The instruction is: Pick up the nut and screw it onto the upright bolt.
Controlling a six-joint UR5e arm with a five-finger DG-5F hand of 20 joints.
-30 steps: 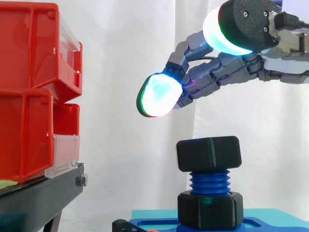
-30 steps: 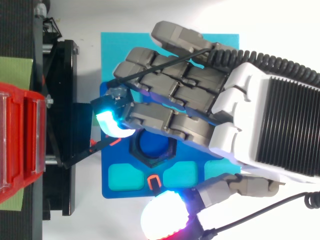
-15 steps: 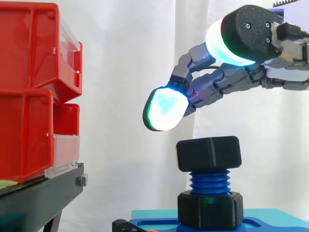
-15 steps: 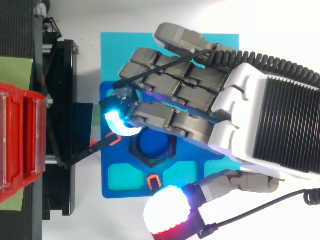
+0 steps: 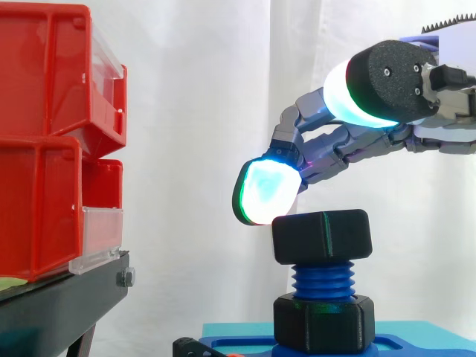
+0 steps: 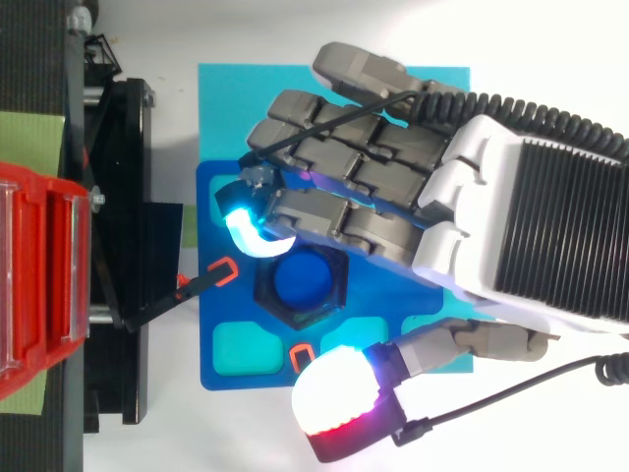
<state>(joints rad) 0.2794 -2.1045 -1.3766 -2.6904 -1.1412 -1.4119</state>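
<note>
Lowered since the earlier frame, your robot hand (image 6: 393, 187) brings one glowing fingertip (image 5: 266, 191) just beside the upper left edge of the black hexagonal plastic nut (image 5: 321, 236). You see its fingers spread, gripping nothing. The nut sits atop the blue threaded upright bolt (image 5: 323, 280), mid blue base plate (image 6: 221, 334).

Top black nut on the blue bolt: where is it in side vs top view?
Side view: nut low, right of centre, capping the blue bolt, just under a fingertip of the hand.
Top view: nut mid-frame, a black hexagon ringing the bolt's blue end, beside the hand.
Shared landmark: red bins at the left edge of both views.
</note>
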